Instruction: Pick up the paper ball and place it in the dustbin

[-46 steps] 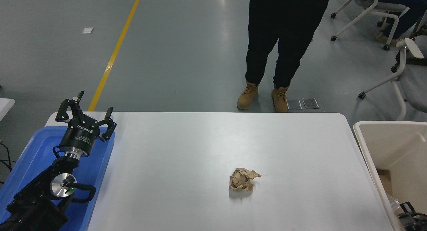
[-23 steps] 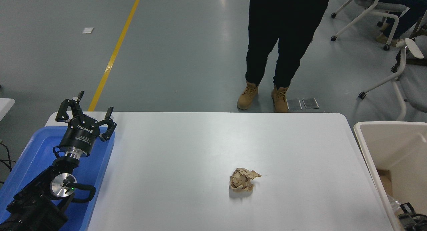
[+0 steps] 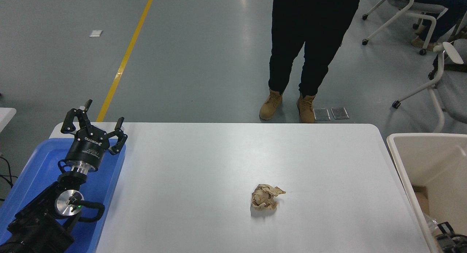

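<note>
The tan-brown paper ball [image 3: 265,197] lies on the white table [image 3: 204,165], right of the middle and towards the front, with a small flap pointing right. The cream-beige dustbin [image 3: 399,165] stands off the table's right edge; only its left part shows. My left gripper [image 3: 104,112] is parked open and empty above the blue tray at the lower left, far from the ball. A small black part of my right arm [image 3: 450,238] shows at the bottom right corner, inside the dustbin's near end; its gripper is not clear to see.
A shallow blue tray [image 3: 40,161] sits at the table's left edge under my left arm. A person in dark trousers and tan boots [image 3: 288,63] stands just beyond the far edge. Office chairs [image 3: 437,74] stand at the back right.
</note>
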